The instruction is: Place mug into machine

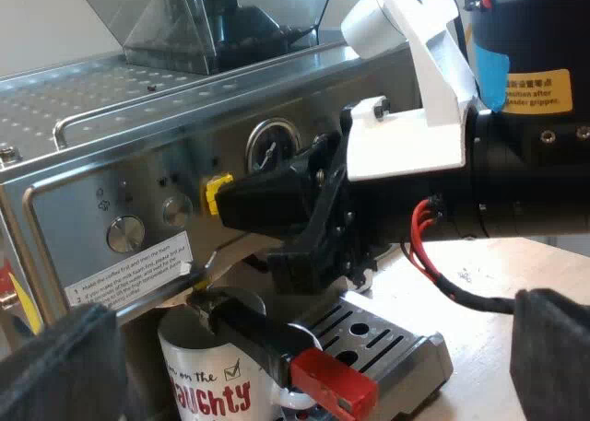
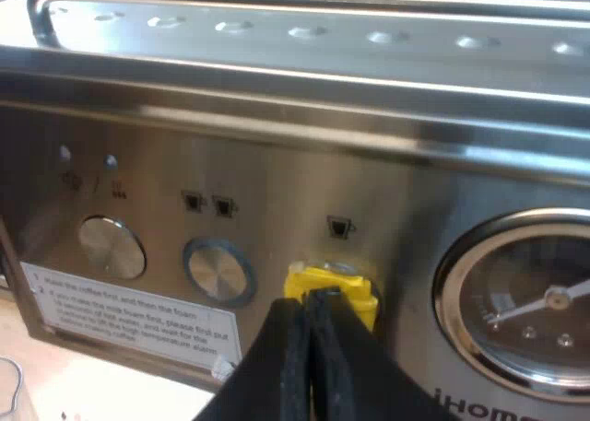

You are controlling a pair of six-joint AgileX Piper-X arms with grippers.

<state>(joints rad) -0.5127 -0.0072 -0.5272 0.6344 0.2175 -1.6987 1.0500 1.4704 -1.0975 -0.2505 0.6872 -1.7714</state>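
Observation:
A white mug (image 1: 207, 389) with red lettering stands on the espresso machine's drip tray (image 1: 392, 347), under the locked-in metal holder. The holder's dark handle (image 1: 263, 338) reaches out over the mug and ends in red (image 1: 332, 384). My left gripper (image 1: 309, 352) is open, its fingers spread wide on either side of the mug and handle, a short way off from both. My right gripper (image 2: 313, 324) is shut, and its tip is at the yellow piece (image 2: 330, 290) on the steel front panel (image 2: 277, 191) beside a round button (image 2: 217, 272). The right gripper (image 1: 221, 195) also reaches across above the mug.
The bean hopper (image 1: 212, 20) sits on the machine's perforated top (image 1: 111, 99). A pressure gauge (image 2: 525, 320), a knob (image 2: 111, 246) and a white instruction label (image 2: 129, 315) are on the panel. The right arm (image 1: 498, 181) spans the space over the tray. A wooden table (image 1: 479, 283) lies beside the machine.

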